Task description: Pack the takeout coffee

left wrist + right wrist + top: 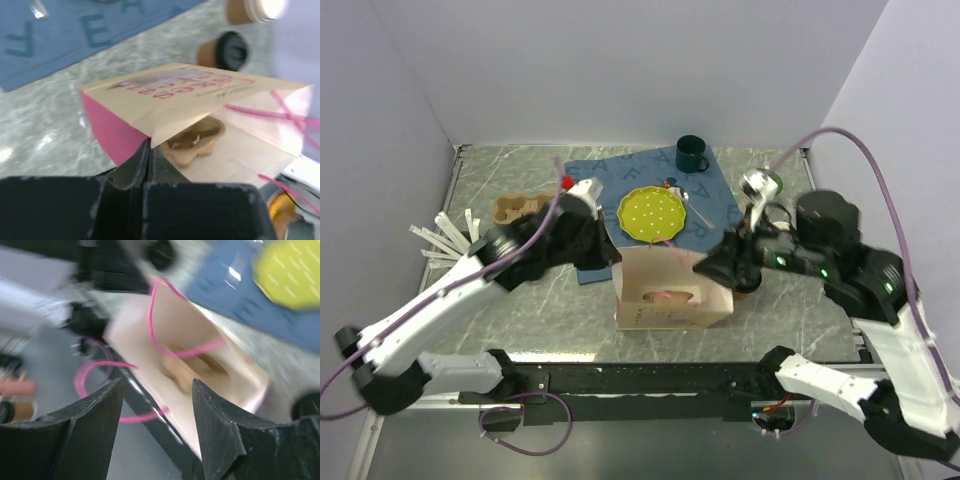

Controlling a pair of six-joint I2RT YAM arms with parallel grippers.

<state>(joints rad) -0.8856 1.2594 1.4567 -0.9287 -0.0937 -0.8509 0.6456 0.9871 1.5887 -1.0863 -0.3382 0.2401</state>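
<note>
The left end effector (148, 146), pressed together, pinches the rim of the open paper bag (200, 95); the right end effector (157, 385) hangs spread above it. Beyond the bag, the takeout coffee (226, 50) stands upright on the table (50, 125); farthest, 1 green mug (692, 153).

We list one takeout coffee (220, 51): a small brown kraft paper cup closed with a round black lid (233, 50). We find it standing on the marble table (45, 125), outside the paper bag (200, 100), just to its right.
</note>
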